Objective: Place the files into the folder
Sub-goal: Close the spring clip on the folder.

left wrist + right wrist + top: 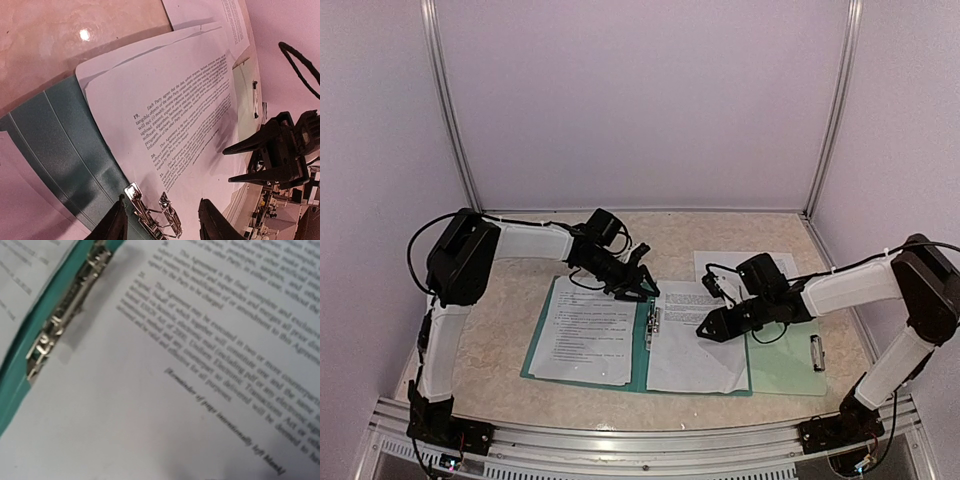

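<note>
The white printed paper sheets (695, 350) are looking light, thin and floppy. A single leaf is likely to sag, curl or crease if I pinch it hard, and it may slide over the one beneath. I am judging a free edge or corner, where a finger can get under, to be the best place to take hold, rather than the flat middle.

The dark teal-green flat card folder (537, 352) is lying open on the beige speckled table (500, 300). One sheet is on its left half and others are on its right half. Its silver metal spring clip (653, 322) is running along the spine between them. One more sheet (720, 262) is lying behind the folder's right half, on the table. A pale mint-green clipboard (790, 365) is showing from under the folder's right edge.

I am holding my left gripper (642, 288) spread wide over the far end of the spine, the clip lying between and below its fingers (114, 224). It is gripping nothing, and I cannot tell whether it is touching the clip. My right gripper (706, 329) is hanging low over the right-hand sheet with its jaws apart and nothing between them. Whether its tips are brushing the paper I cannot tell.
</note>
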Motion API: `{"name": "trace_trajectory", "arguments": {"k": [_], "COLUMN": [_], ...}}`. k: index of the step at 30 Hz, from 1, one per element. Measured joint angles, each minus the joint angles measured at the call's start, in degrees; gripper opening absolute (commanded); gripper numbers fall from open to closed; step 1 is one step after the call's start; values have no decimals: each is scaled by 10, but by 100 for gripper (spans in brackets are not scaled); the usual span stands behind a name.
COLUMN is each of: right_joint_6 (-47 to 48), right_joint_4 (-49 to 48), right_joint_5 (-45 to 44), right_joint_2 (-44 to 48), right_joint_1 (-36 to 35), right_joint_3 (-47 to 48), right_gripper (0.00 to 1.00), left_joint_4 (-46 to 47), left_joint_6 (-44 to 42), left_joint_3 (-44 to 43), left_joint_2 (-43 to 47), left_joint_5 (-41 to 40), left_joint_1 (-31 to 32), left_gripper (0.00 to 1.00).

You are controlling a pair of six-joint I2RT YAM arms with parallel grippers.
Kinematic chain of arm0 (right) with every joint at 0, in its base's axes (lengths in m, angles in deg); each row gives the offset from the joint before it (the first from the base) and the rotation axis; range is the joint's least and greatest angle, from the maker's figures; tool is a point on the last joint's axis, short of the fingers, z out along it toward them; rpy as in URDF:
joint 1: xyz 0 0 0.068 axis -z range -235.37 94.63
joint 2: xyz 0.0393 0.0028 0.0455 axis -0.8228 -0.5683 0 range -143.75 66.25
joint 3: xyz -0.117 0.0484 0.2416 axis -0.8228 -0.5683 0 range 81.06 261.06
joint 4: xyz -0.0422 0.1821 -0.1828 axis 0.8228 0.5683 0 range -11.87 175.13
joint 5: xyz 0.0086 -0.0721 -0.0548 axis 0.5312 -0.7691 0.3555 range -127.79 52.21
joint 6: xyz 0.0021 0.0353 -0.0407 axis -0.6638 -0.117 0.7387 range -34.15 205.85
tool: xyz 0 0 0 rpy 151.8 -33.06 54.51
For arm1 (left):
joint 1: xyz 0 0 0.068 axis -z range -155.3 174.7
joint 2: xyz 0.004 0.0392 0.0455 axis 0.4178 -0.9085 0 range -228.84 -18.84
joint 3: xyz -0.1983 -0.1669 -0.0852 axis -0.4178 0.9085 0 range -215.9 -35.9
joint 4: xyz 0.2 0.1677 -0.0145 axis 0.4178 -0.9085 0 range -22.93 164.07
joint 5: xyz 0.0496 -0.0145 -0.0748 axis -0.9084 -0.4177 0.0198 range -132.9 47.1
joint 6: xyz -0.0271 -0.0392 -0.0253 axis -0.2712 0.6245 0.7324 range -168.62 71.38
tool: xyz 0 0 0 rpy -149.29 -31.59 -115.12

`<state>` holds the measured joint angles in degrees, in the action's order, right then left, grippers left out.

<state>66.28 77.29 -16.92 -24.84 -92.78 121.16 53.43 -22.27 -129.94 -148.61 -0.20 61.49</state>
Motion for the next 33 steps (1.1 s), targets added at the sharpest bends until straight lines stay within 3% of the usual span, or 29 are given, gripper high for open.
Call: {"name": "trace_trajectory", "arguments": {"k": [33], "right_joint_6": [7], "right_joint_4": [-43], "right_joint_5": [1], "right_joint_2": [-42], "right_joint_1": [-1], "right_joint_3": [-1], "right_gripper": [34], "left_joint_4": [20], "left_joint_6": [-8], "left_joint_3": [-3], "left_joint_2": [-17], "left_joint_5": [17], "left_joint_1": [-5], "left_gripper": [47]}}
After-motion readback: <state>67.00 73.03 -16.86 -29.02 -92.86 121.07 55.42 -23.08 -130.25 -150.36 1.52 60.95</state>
